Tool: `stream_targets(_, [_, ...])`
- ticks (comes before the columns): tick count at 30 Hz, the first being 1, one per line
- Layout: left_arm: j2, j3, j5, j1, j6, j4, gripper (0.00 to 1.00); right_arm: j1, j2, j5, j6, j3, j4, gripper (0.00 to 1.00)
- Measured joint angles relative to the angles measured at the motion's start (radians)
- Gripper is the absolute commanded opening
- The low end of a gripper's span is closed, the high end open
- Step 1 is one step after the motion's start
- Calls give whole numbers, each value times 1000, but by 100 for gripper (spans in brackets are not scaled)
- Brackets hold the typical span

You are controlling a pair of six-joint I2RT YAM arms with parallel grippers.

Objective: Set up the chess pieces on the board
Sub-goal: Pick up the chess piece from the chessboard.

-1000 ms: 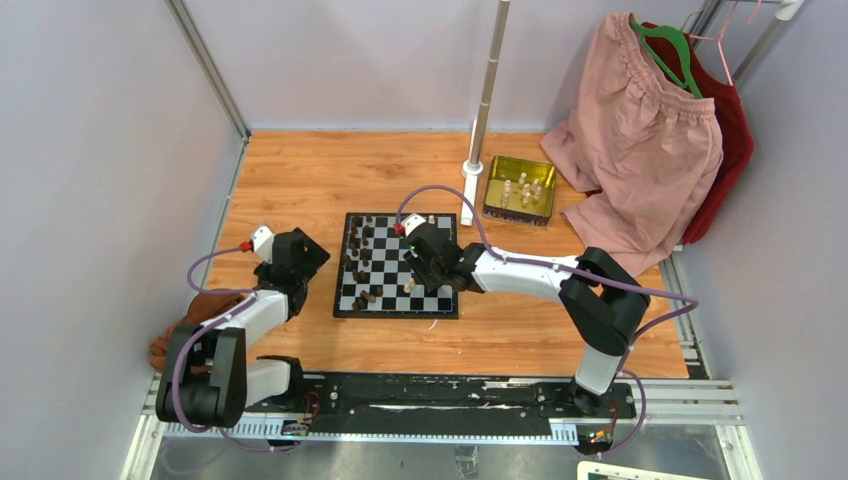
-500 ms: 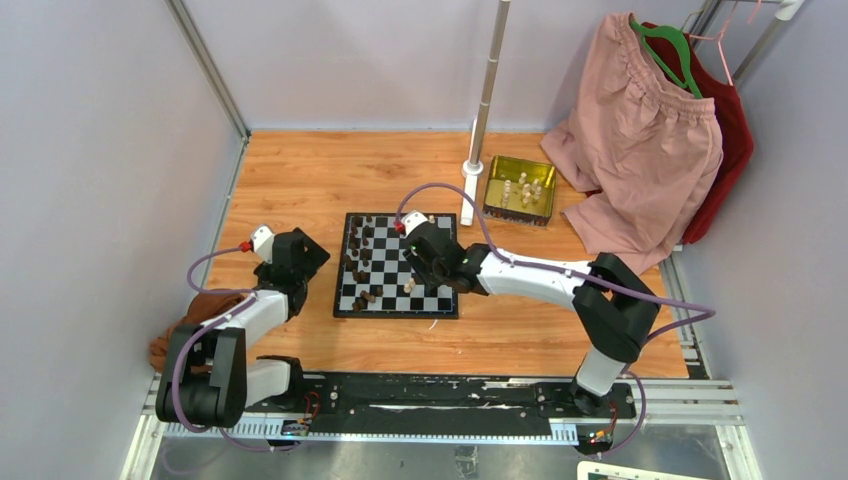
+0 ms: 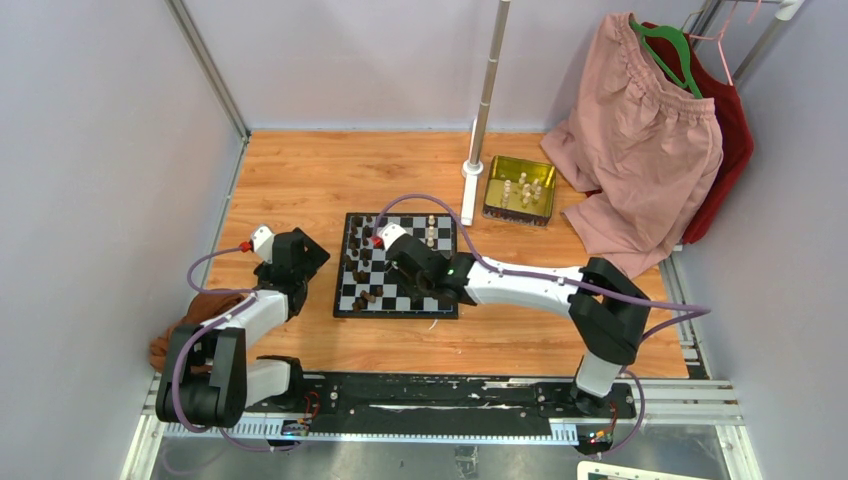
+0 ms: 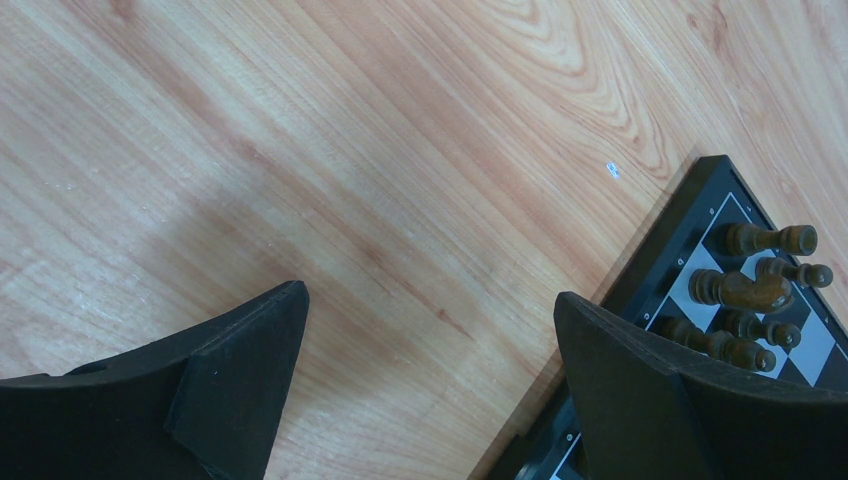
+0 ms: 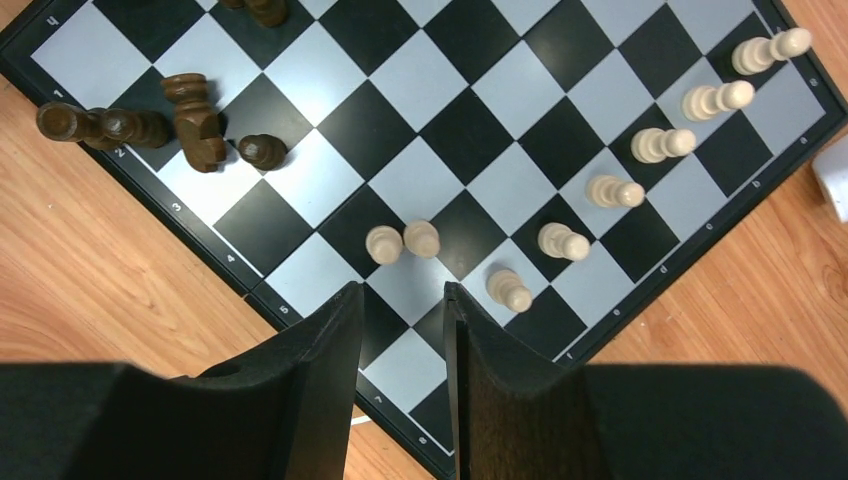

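The board (image 3: 441, 301) lies mid-table, and my right gripper (image 3: 401, 259) hangs over its middle. In the right wrist view that gripper (image 5: 402, 291) is open by a narrow gap, with only board squares (image 5: 470, 130) between the fingers. Just ahead of the tips stand two cream pieces (image 5: 402, 241) close together. More cream pieces (image 5: 660, 144) run in a diagonal row toward the board's right corner. Dark pieces (image 5: 196, 122) cluster at the upper left. My left gripper (image 4: 430, 297) is wide open over bare wood beside the board's left edge (image 4: 690, 215), near dark pieces (image 4: 752, 291).
A gold tin (image 3: 519, 188) holding cream pieces sits behind the board to the right. A metal pole (image 3: 484, 100) rises next to it. Pink and red garments (image 3: 650, 140) hang at the back right. A brown cloth (image 3: 183, 322) lies by the left arm.
My right gripper has moved left from the board's right side to over its middle, uncovering cream pieces along the far right. The left arm has not moved.
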Motion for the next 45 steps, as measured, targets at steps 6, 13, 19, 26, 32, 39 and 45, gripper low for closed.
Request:
stream_targets(6, [0,0,0,0,0,0,100,21,37,0,1,17,-2,40])
stream_targets(13, [0,0,0,0,0,0,100,29,85,13,15,35,-7,40])
stream_targets(19, [0,0,0,0,0,0,100,29,106,45,39,53,-6,40])
stream_targets(26, [0,0,0,0,0,0,100,29,131,79,63,66,-5,39])
stream_targets(32, [0,0,0,0,0,0,100,29,142,84,67,77,0,37])
stream_targets(39, [0,0,0,0,0,0,100,29,146,84,70,80,4,35])
stream_targets(45, [0,0,0,0,0,0,100,29,146,89,72,80,8,35])
